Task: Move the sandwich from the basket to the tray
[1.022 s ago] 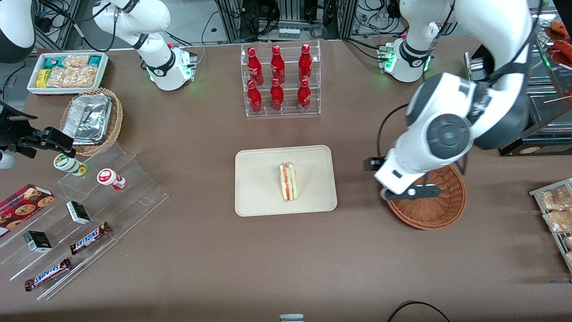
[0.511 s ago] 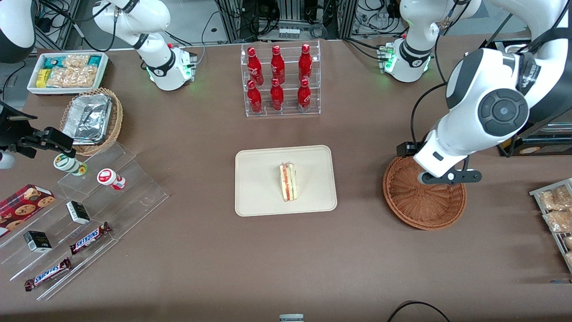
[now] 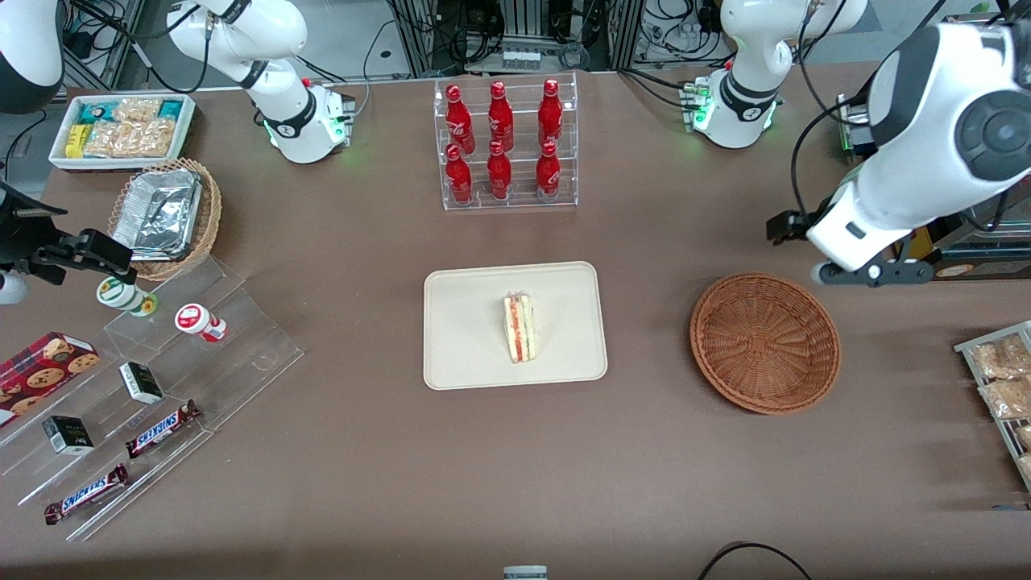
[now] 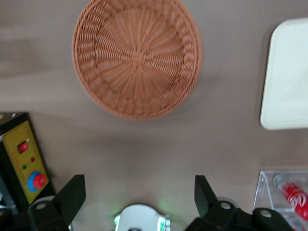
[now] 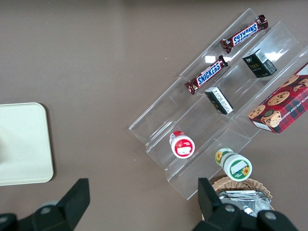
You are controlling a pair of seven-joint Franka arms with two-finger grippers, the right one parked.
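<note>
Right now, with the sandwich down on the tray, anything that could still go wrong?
Little, but two things.
1. The sandwich stands on edge on the tray, unsupported; a bump to the table could tip it.
2. The claw is open and high, farther from the front camera than the empty basket, close to the yellow control box at the working arm's end. A careless retreat might clip it.

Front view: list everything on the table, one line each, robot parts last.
sandwich: 1, white with red and green filling, on the tray
tray: 1, beige, table centre
basket: 1, reddish-brown wicker, nothing in it, toward the working arm's end
bottles: 6, red, in a clear rack, farther from the camera than the tray
Snickers bars: 2, brown, on clear steps toward the parked arm's end
end effector: 1, black fingers open, raised, farther from the camera than the basket
</note>
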